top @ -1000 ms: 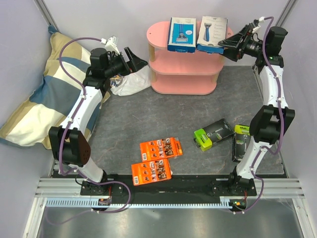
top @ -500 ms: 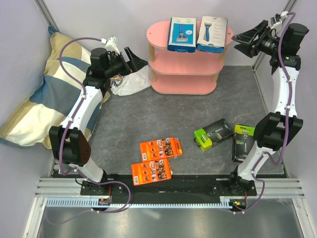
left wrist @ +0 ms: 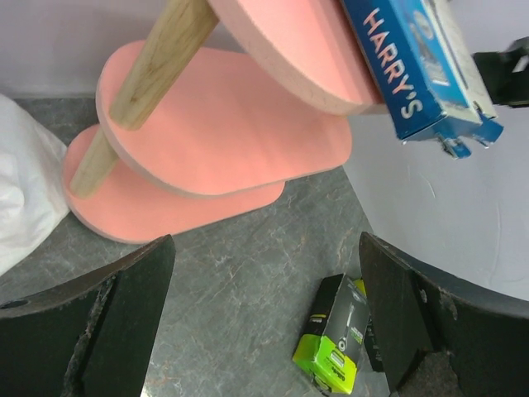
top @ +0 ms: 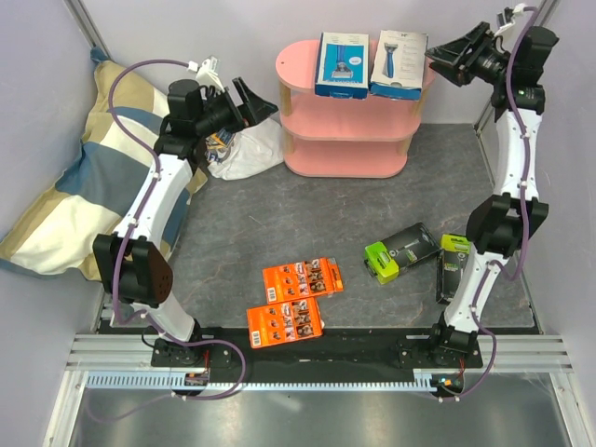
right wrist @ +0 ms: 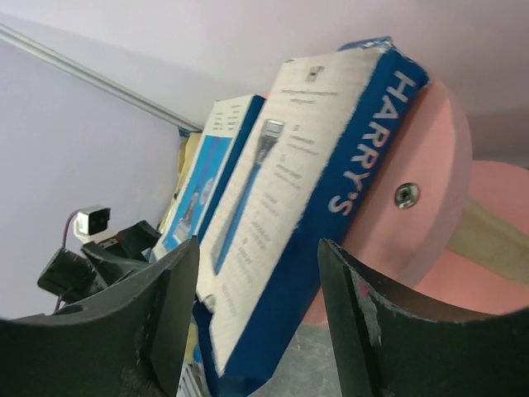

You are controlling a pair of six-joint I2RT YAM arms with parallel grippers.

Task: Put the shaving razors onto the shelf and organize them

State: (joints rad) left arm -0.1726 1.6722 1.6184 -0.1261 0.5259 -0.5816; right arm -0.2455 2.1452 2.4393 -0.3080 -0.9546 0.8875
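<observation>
2 of 6 packs shelved: blue box (top: 341, 63) and white box (top: 400, 61) on the shelf (top: 296, 73) top tier; right gripper (top: 436, 59) just beside white box, jaws apart, empty; left gripper (top: 257, 102) wide apart, empty; likely between placements; next probably right gripper pushes white box left to straighten it beside blue box; lime-green-and-black box (top: 400, 251) and black box (top: 453, 268) on table (top: 242, 223); 2 orange cards (top: 301, 278) also wait.

You have a pink shelf (top: 300, 73) with pale wooden posts (left wrist: 157, 54), a blue box (top: 342, 65), a white box (top: 399, 61) showing a blue razor, one orange card (top: 301, 278), another orange card (top: 284, 322), a lime-green-and-black box (top: 402, 252), a black box (top: 450, 275) and a pillow (top: 65, 196) checked blue, cream and yellow
</observation>
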